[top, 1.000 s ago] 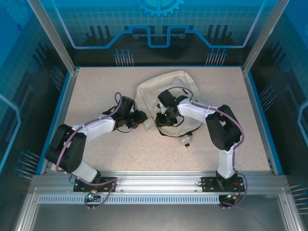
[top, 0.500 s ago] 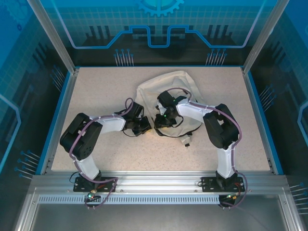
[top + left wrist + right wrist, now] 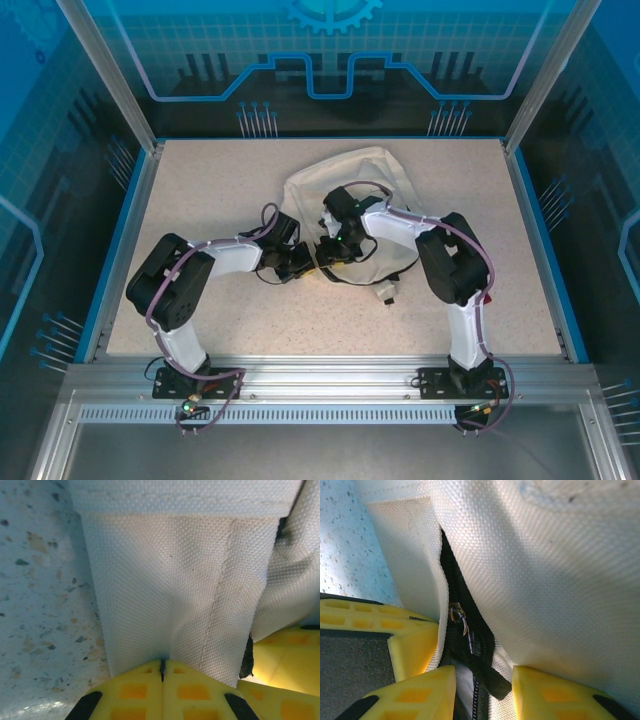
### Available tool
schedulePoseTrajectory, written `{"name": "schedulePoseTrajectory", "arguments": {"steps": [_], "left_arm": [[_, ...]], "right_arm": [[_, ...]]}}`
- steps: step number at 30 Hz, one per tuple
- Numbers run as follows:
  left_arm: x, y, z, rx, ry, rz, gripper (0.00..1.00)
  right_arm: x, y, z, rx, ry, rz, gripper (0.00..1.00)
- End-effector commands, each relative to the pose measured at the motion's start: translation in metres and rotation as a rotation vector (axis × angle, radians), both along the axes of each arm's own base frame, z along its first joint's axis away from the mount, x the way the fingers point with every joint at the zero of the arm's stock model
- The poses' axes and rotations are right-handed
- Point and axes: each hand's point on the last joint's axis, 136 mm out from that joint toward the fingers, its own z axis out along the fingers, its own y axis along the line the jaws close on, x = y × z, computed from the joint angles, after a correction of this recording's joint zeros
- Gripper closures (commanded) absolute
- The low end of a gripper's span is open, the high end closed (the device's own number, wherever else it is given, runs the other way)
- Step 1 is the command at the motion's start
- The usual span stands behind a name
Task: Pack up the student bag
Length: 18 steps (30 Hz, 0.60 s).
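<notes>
Left gripper pinched tight on student bag fabric flap — speckled table at left.

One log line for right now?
left gripper: shut on student bag edge | right gripper: jaws apart astride zipper, grip unclear

Coarse matt woven cloth on the student bag; speckled stone-look table; left claw matt yellow plastic.

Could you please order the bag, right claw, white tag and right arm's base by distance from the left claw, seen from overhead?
1. Bag: its edge is in the left claw.
2. Right claw: immediately right.
3. White tag: farther right, toward the bases.
4. Right arm's base: near-right table edge.
</notes>
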Motion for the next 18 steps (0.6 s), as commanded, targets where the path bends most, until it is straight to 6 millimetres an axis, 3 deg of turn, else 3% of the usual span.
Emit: {"name": "schedulePoseTrajectory", "arguments": {"steps": [1, 4, 10, 18], "left_arm": [[-0.025, 0.018, -0.03, 0.118, 0.106, -0.008, 1.0], [-0.025, 0.019, -0.03, 0.12, 0.105, -0.006, 1.0], [-0.026, 0.024, -0.032, 0.141, 0.107, 0.006, 1.0], [-0.023, 0.024, -0.027, 0.139, 0.089, 0.012, 1.0]], "right_arm": [[0.002, 0.002, -0.005, -0.003, 0.008, 0.033, 0.64], [0.003, -0.003, -0.006, -0.035, -0.005, 0.04, 0.7], [0.001, -0.015, 0.009, -0.078, -0.048, 0.05, 1.0], [-0.024, -0.034, 0.031, -0.093, -0.038, 0.07, 1.0]]}}
